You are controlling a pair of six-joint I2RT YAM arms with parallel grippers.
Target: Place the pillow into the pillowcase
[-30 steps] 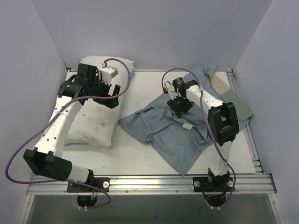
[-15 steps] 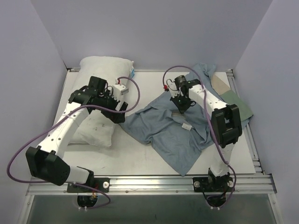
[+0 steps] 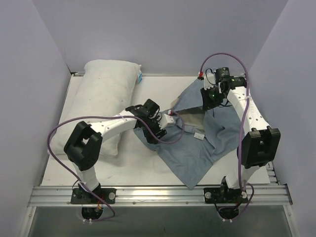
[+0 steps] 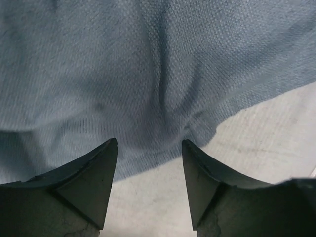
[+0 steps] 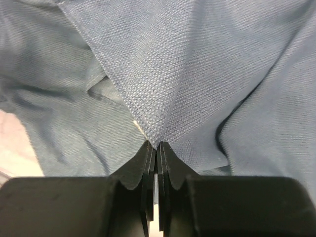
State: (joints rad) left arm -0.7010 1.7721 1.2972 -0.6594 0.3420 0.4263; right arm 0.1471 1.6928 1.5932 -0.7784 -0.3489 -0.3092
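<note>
Pillow [image 3: 103,98]: along the table's [image 3: 133,165] left edge, not yet cased. Pillowcase [image 3: 197,148]: spread right of centre. Right jaws pinched on its raised hem, probably opening the mouth. Left jaws parted at its left edge, seemingly empty.

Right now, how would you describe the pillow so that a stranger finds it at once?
Look at the left side of the white table, along the wall. The pillow lies there, running from the far edge towards the front. Unlike the thin, limp blue-grey pillowcase to its right, it is plump, white and faintly speckled.
</note>
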